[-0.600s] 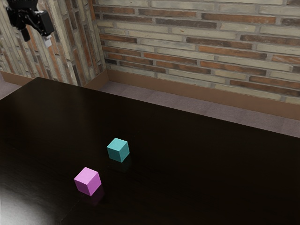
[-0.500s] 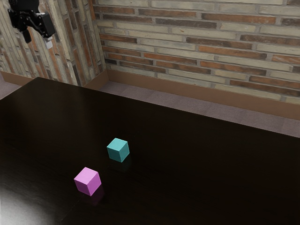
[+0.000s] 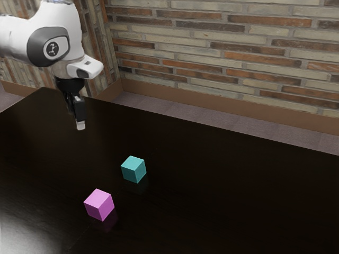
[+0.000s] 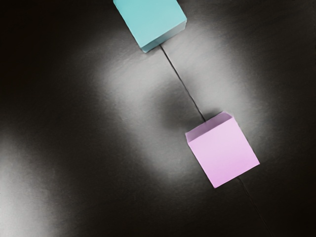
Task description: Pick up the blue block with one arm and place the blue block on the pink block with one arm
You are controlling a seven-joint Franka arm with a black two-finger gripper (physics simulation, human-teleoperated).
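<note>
At the exterior view's left: white arm (image 3: 50, 45) reaching in from the upper left, black gripper (image 3: 80, 125) pointing straight down, hanging above the dark table (image 3: 238, 201), clear of the tabletop and of both blocks. Seen edge-on there; impossible to tell whether open or closed.

A little to the right of the gripper and well nearer the camera, well apart from it: pink block (image 3: 99, 204), lying flat on the table. Further to the right of the gripper, also nearer the camera and well apart from it: blue block (image 3: 133, 169), flat on the table too, untouched, not yet lifted. Near each other, these two, but with a plain gap between; blue one up and to the right of the pink one. Behind the gripper and along the whole back of the room: brick wall (image 3: 228, 47).

From the hand's camera, looking down: blue block (image 4: 148, 22) and pink block (image 4: 223, 149), both below the gripper on the glossy table (image 4: 74, 148), apart, linked by a thin dark seam (image 4: 185, 91) in the tabletop running from beside the blue block to the middle of a side of the pink one.
</note>
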